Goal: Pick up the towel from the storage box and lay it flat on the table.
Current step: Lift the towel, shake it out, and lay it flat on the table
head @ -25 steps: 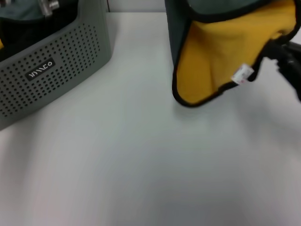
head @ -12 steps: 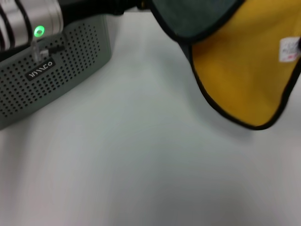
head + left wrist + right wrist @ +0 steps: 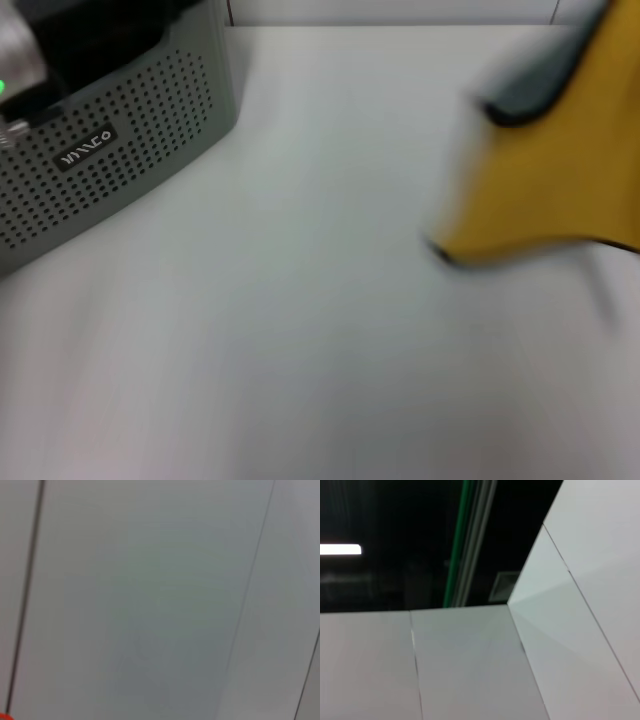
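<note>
We see the towel blurred, cut off at the picture's right edge; storage box far-left corner. Neither jaws visible; their state unknown.

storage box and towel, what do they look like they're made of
The storage box looks like moulded grey plastic with a matt finish: rigid walls, rounded corner, regular rows of small punched holes. The towel looks like soft cloth, yellow with dark edging; it hangs and folds limply above the table, though blur hides its weave.
</note>
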Available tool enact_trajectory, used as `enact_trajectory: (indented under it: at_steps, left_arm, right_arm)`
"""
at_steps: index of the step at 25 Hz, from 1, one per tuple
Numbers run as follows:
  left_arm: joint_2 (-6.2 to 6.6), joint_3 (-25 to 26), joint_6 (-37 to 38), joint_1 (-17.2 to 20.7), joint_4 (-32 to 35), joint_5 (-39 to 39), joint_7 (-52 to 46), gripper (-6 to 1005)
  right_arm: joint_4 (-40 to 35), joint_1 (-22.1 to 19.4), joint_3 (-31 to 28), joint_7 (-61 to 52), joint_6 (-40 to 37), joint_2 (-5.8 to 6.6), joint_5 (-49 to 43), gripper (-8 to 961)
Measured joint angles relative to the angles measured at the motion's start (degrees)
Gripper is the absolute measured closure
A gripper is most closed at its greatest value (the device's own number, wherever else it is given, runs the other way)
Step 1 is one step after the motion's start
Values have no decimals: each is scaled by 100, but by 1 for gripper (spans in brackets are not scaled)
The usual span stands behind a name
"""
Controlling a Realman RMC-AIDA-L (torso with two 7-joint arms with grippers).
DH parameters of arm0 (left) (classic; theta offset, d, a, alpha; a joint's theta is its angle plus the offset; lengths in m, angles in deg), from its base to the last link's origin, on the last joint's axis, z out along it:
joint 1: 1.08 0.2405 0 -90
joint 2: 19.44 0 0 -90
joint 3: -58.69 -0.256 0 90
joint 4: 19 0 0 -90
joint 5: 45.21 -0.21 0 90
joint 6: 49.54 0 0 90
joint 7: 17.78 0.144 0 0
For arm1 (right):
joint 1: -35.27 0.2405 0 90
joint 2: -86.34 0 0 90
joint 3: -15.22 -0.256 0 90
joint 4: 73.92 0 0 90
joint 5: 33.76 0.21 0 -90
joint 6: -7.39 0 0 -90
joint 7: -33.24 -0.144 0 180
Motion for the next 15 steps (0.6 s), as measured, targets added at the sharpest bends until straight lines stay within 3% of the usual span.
enact_trajectory:
  at_steps: [3, 5, 6, 11, 15]
  left_arm:
    - [4, 502, 646, 61, -216, 419, 335, 469]
    - [5, 685, 1064, 50, -408, 602, 544, 468]
    - [3, 715, 1219, 40, -490, 640, 636, 468]
    - [-6, 641, 1621, -128, -1118, 671, 1268, 467]
    - [-3, 667, 1672, -192, -1432, 686, 1425, 468]
  right_arm:
    - [2, 164, 28, -280, 357, 268, -326, 932]
    - [-2, 247, 28, -385, 541, 329, -571, 931]
    - [-17, 466, 20, -608, 925, 439, -1134, 931]
    - [-25, 1076, 1, -1004, 1561, 514, -2375, 929]
    - [-146, 1438, 1, -1262, 1626, 565, -2967, 927]
